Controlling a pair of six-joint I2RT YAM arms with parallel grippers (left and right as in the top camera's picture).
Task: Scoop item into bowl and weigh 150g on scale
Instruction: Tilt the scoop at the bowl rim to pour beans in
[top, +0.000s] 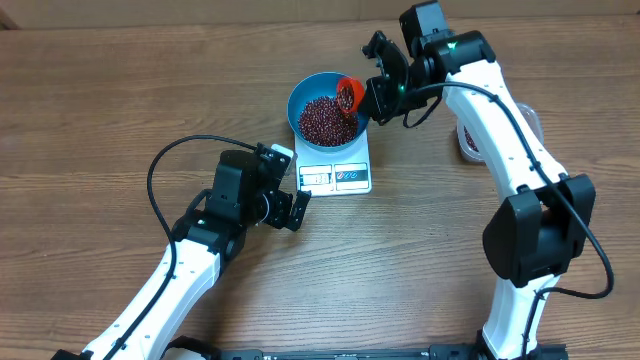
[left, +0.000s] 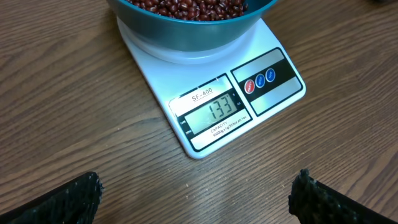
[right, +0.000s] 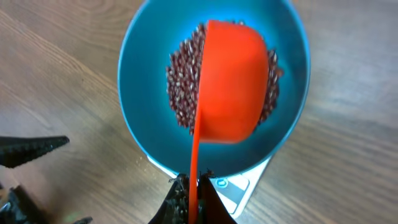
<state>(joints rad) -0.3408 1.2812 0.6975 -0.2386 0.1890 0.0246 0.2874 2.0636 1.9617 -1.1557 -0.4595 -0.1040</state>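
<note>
Right gripper is clamped tight on the thin handle of the orange scoop, which is tipped on its side inside the rim of the one blue bowl, above the beans. The bowl sits on the single white scale, display showing 133. Bare wood lies left and near. Left gripper is spread wide and empty, low at the scale's near-left corner, its arm bent. The right arm reaches in from the right, beside one clear tub.

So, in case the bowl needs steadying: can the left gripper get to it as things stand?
Probably yes. The left gripper is open and empty beside the scale, facing the bowl's near side; the right gripper's scoop only hangs over its far side.
</note>
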